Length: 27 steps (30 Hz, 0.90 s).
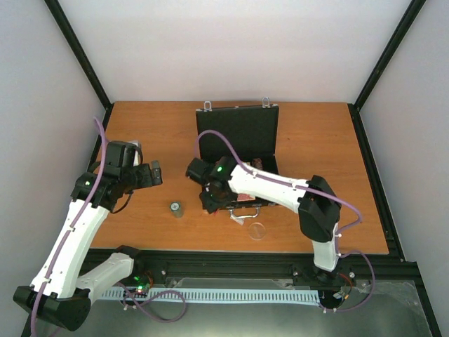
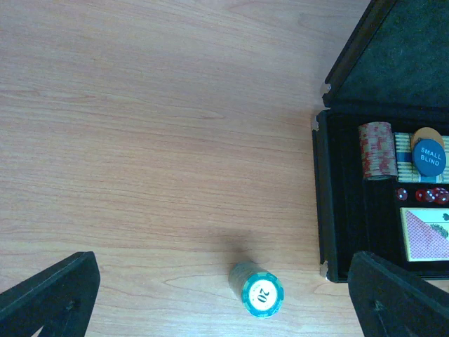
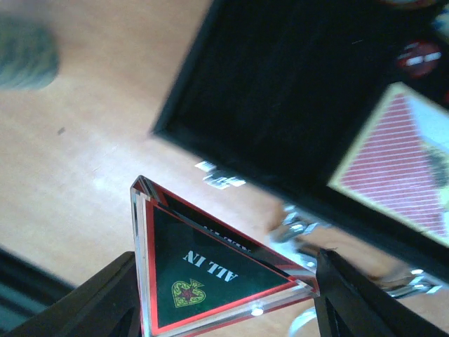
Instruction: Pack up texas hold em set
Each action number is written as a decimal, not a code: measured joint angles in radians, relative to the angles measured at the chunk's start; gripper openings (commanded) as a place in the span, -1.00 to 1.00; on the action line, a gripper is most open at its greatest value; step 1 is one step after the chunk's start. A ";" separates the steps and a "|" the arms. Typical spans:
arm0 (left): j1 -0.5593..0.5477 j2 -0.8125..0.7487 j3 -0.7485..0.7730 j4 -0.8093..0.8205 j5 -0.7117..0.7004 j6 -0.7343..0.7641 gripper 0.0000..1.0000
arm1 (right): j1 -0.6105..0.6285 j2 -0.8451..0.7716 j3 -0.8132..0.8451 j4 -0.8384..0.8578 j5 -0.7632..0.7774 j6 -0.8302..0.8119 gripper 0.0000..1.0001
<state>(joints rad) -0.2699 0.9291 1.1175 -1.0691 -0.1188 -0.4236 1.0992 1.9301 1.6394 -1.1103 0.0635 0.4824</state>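
Red-edged acrylic triangle [image 3: 210,270] sat pinched in the right hand [image 3: 226,298], just outside the near wall of the open briefcase [image 3: 231,151]. It likely needed lifting clear of that wall, then lowering flat. The left hand [image 2: 223,298] hung open above the green chip stack [image 2: 261,293].

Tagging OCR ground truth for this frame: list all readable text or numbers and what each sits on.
"20": top of the chip stack.
"SMALL BLIND": blue round button inside the briefcase.
"ALL IN": triangular plaque gripped in the right hand, upside down in the wrist view.
Markings on the dice and card deck: too small to read.
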 measured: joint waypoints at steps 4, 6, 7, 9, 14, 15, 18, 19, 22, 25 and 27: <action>0.000 -0.001 -0.002 0.000 0.000 0.000 1.00 | -0.099 -0.010 0.000 -0.004 0.027 -0.032 -0.13; 0.000 -0.001 -0.002 0.000 0.000 0.000 0.99 | -0.146 -0.010 0.000 -0.002 0.036 -0.051 -0.13; 0.000 -0.001 -0.002 0.000 0.000 -0.001 0.99 | -0.168 -0.009 0.002 -0.001 0.039 -0.060 -0.14; 0.000 -0.001 -0.002 0.000 0.000 -0.001 0.99 | -0.209 -0.002 0.004 0.004 0.043 -0.079 -0.14; 0.000 -0.001 -0.003 0.000 0.000 -0.001 1.00 | -0.278 0.048 0.009 0.024 0.050 -0.119 -0.13; 0.000 -0.001 -0.003 0.000 0.000 -0.001 1.00 | -0.288 0.062 0.009 0.029 0.050 -0.127 -0.13; 0.000 -0.001 -0.003 0.000 0.000 -0.001 0.99 | -0.303 0.094 0.009 0.037 0.048 -0.143 -0.12; 0.000 -0.001 -0.004 0.000 -0.001 -0.001 0.99 | -0.307 0.103 0.009 0.041 0.049 -0.148 -0.13; 0.000 0.000 -0.005 0.000 -0.003 -0.001 1.00 | -0.312 0.116 0.009 0.051 0.048 -0.157 -0.13; 0.000 0.005 -0.005 0.000 -0.005 0.000 0.99 | -0.319 0.119 0.008 0.061 0.047 -0.161 -0.13; 0.000 0.009 -0.007 0.000 -0.005 0.000 1.00 | -0.326 0.121 0.008 0.068 0.044 -0.161 -0.13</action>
<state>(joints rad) -0.2699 0.9379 1.1103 -1.0687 -0.1238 -0.4240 0.7734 2.0506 1.6478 -1.0428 0.1074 0.3210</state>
